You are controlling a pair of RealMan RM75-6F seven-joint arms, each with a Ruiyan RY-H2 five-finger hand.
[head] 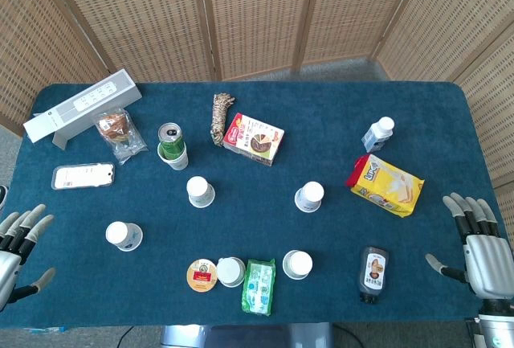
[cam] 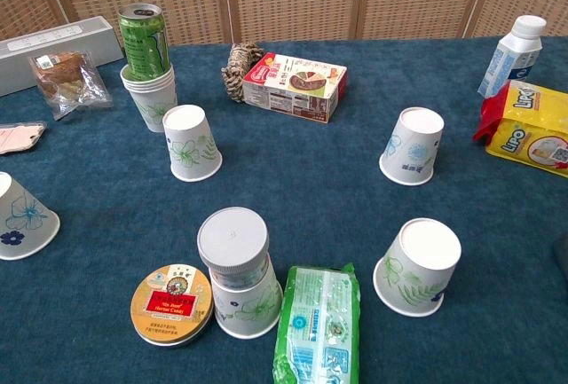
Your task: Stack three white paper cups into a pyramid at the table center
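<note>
Both hands, left point(head: 20, 245) and right point(head: 480, 243), spread empty at worktop's side edges. White upturned paper cups point(head: 200, 190) scattered mid-worktop, unstacked. Risk: knocking seemingly lightweight cups or nearby green wipes packet point(head: 259, 285) while reaching.

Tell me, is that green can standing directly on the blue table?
No, the green can sits in the top of a stack of paper cups, not on the table itself.

A: What kind of place is this?
B: A test room. A blue table point(head: 337, 227) is full of snacks and cups.
A: And behind the table?
B: Woven screens point(head: 257, 14) stand there like walls.
</note>
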